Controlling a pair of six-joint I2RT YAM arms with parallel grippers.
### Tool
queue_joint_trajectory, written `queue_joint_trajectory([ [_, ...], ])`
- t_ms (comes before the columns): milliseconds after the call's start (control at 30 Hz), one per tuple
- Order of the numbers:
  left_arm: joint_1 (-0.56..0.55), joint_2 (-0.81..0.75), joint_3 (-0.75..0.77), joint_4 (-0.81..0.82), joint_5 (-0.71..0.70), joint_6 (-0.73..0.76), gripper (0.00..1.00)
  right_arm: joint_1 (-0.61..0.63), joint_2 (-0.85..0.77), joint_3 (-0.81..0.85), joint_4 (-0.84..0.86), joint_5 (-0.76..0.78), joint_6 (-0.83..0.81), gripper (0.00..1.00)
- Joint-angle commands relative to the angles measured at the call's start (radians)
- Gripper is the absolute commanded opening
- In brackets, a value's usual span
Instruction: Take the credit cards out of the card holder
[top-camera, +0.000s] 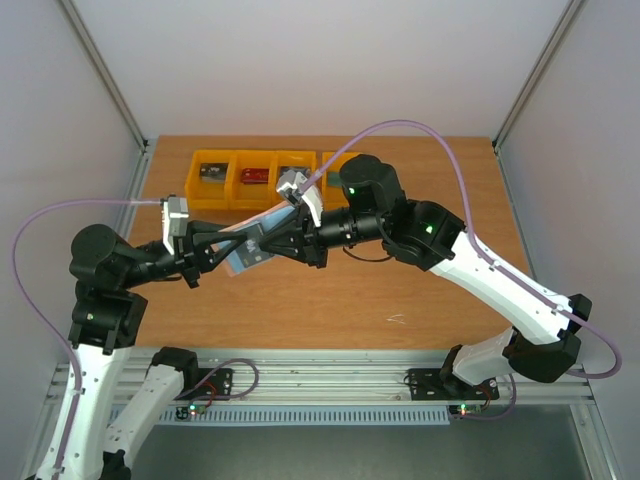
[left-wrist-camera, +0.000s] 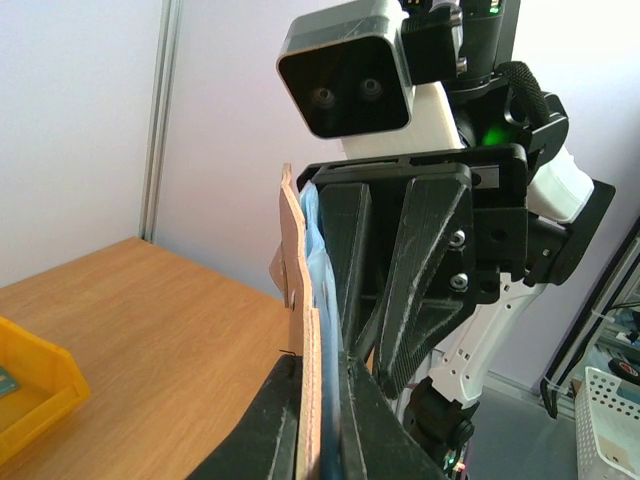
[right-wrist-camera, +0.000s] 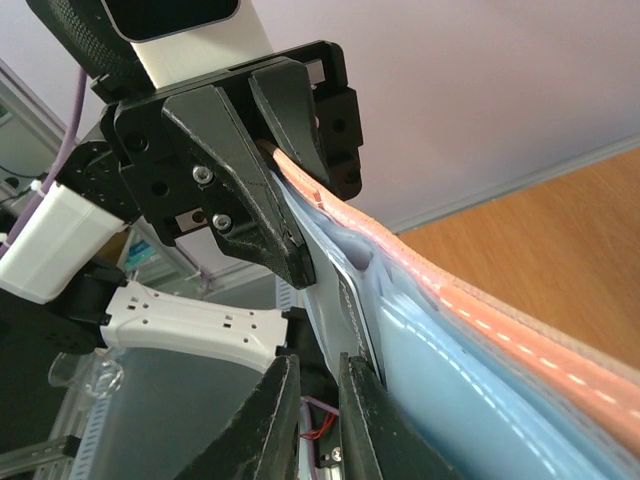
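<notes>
The card holder (top-camera: 245, 262) hangs in the air over the middle of the table, held between both arms. My left gripper (left-wrist-camera: 318, 368) is shut on it, one finger on the pinkish outer side (left-wrist-camera: 303, 300) and one on the light blue inside. From the opposite side my right gripper (right-wrist-camera: 318, 362) has its jaws nearly together. A dark grey credit card (right-wrist-camera: 345, 285) sticks out of the blue pocket (right-wrist-camera: 480, 350), and its lower edge runs in between the fingertips. In the top view the two grippers meet tip to tip, left gripper (top-camera: 232, 245) against right gripper (top-camera: 272, 242).
A row of orange bins (top-camera: 237, 180) with small items stands at the back of the table behind the grippers. One bin corner (left-wrist-camera: 25, 385) shows in the left wrist view. The wooden table (top-camera: 400, 290) lies under the raised holder. Grey walls close off both sides.
</notes>
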Motion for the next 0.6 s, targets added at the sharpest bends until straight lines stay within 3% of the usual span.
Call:
queue_joint_trajectory([
  [0,-0.001,-0.008,-0.009,0.114,0.078,-0.03,0.0,-0.024,-0.017,-0.039,0.039,0.018,0.033,0.12],
  [567,-0.004,-0.019,-0.034,0.268,0.173,-0.138,0.0,-0.039,-0.041,-0.007,-0.048,0.004,0.001,0.17],
])
